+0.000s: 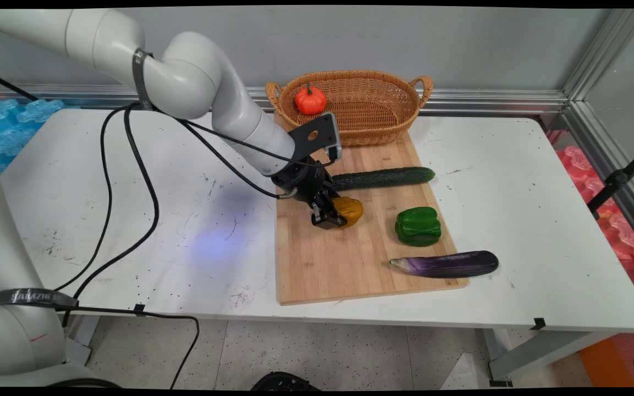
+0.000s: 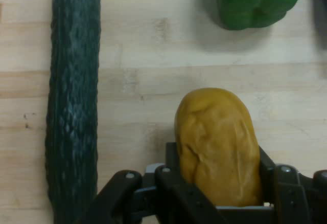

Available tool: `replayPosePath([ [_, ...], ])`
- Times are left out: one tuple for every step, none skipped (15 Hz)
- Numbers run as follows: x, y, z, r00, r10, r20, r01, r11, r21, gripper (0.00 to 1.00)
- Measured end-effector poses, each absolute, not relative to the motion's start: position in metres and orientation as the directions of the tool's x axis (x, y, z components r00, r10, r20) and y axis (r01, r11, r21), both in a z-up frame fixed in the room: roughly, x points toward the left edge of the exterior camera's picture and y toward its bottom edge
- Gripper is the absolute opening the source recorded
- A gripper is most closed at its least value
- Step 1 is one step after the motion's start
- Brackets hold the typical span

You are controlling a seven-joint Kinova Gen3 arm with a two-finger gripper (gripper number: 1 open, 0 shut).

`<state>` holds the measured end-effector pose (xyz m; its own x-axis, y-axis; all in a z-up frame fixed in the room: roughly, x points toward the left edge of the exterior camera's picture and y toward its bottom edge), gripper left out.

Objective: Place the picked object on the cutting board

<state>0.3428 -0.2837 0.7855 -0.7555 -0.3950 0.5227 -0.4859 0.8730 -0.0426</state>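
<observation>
Main view: pincer (image 1: 332,215) low over the cutting board (image 1: 344,264) on the white worktop (image 1: 515,181), at a yellow-brown potato (image 1: 349,210). Cucumber (image 1: 383,177) just behind; green pepper (image 1: 417,226) and eggplant (image 1: 446,263) to the right; small pumpkin (image 1: 310,100) in the wicker basket (image 1: 375,104).

Hand view: pincer (image 2: 217,183) closed around the potato (image 2: 217,142), fingers (image 2: 171,162) pressing both flanks. Grip looks centred; judged best kept level, clear of the cucumber (image 2: 71,106) alongside.
</observation>
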Motion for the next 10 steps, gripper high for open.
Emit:
replayPosePath([
  [0.342,-0.284,0.782,-0.752,-0.397,0.526,-0.489,0.871,-0.042,0.00],
  [0.342,-0.283,0.779,-0.750,-0.399,0.528,-0.492,0.869,-0.041,0.00],
  [0.342,-0.283,0.777,-0.746,-0.401,0.531,-0.495,0.868,-0.040,0.00],
  [0.341,-0.283,0.775,-0.743,-0.403,0.534,-0.497,0.867,-0.038,0.00],
  [0.340,-0.283,0.772,-0.739,-0.406,0.538,-0.500,0.865,-0.035,0.00],
  [0.340,-0.283,0.771,-0.737,-0.407,0.540,-0.502,0.864,-0.033,1.00],
  [0.339,-0.282,0.770,-0.734,-0.409,0.542,-0.503,0.864,-0.030,1.00],
  [0.339,-0.282,0.770,-0.731,-0.412,0.545,-0.506,0.862,-0.027,1.00],
  [0.338,-0.283,0.769,-0.727,-0.416,0.546,-0.509,0.861,-0.022,1.00],
  [0.338,-0.283,0.770,-0.722,-0.423,0.547,-0.514,0.858,-0.016,1.00],
])
